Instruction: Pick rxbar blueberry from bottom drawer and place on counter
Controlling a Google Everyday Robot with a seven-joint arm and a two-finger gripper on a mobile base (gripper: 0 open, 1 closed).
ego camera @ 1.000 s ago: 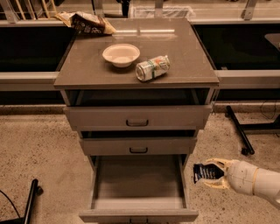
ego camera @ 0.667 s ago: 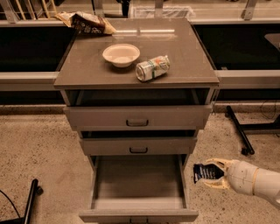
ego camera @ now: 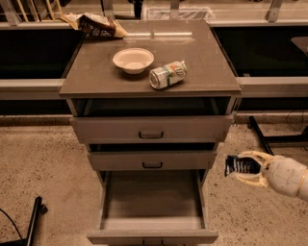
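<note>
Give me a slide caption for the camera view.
The gripper holds the rxbar blueberry beside the open bottom drawer, below the counter.

Floor [ego camera: 43, 168]: speckled beige, pebbled finish, across the whole lower area. Horizontal grey rail [ego camera: 29, 88]: runs left and right behind the cabinet, with a dark recess [ego camera: 33, 53] above it. Black stand foot [ego camera: 262, 137]: on the floor at right, a thin cable [ego camera: 293, 120] near it. Black bar [ego camera: 33, 221]: lower left corner. Pale wooden chair legs [ego camera: 36, 8]: top left. Light: a bright streak reflected on the worktop [ego camera: 159, 34]. Hand [ego camera: 238, 166]: low at right, above the floor, closed around the rxbar blueberry [ego camera: 243, 166].
</note>
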